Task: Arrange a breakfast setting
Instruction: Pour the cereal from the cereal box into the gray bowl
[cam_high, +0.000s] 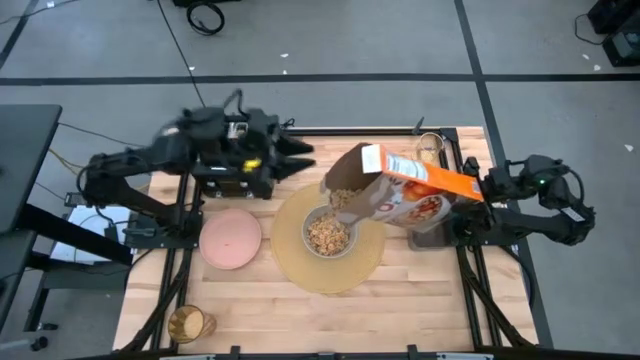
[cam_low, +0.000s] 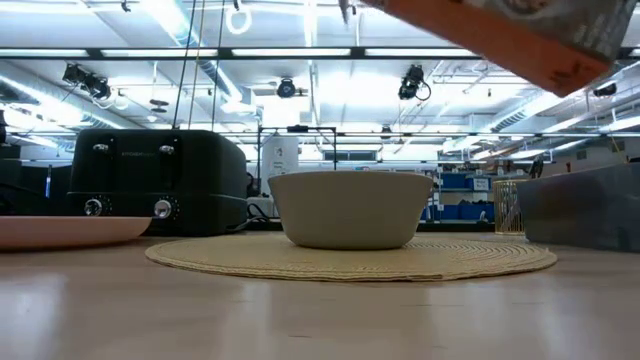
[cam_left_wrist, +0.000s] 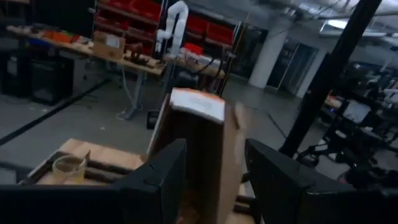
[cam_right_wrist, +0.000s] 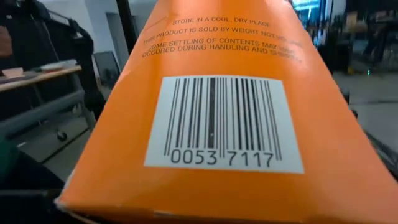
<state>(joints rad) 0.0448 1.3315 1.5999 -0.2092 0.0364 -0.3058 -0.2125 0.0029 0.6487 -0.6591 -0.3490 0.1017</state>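
Cereal box (cam_high: 410, 190), big and orange, is tipped over the grey bowl (cam_high: 328, 234) on the round tan placemat (cam_high: 328, 262); the right gripper (cam_high: 488, 188) squeezes its bottom end. Pouring looks like the step now, and next the box needs tipping back up. The left gripper (cam_high: 300, 157) waits half open and empty above the toaster (cam_high: 235, 175).

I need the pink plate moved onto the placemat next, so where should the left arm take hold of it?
Probably the pink plate by its thin rim on the edge nearest the left gripper, coming down from above: it lies flat on the table, so only the rim offers the fingers a hold.
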